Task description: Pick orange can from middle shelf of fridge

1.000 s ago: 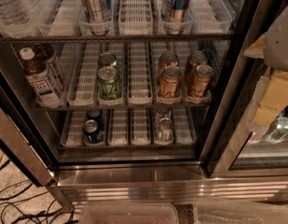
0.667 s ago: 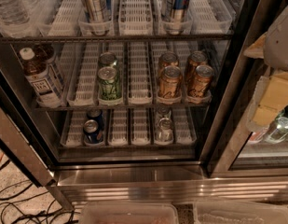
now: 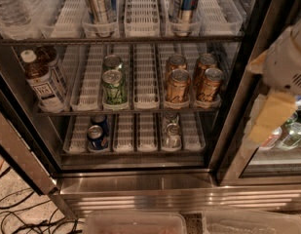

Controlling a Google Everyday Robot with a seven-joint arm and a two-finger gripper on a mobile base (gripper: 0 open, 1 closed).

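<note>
The fridge (image 3: 140, 185) stands open in front of me. On its middle shelf (image 3: 146, 89), several orange cans stand in the two right lanes: two in front (image 3: 177, 86) (image 3: 209, 84) and two more behind them (image 3: 176, 62) (image 3: 206, 61). My gripper (image 3: 274, 89), white with pale yellow parts, hangs at the right edge of the view. It is outside the fridge, in front of the dark door post, to the right of the orange cans and apart from them.
Two green cans (image 3: 114, 87) and two bottles (image 3: 43, 84) share the middle shelf on the left. Tall slim cans (image 3: 99, 4) stand above; two blue cans (image 3: 95, 136) and two silver cans (image 3: 172, 134) below. Clear bins (image 3: 135, 223) and cables (image 3: 23, 213) lie on the floor.
</note>
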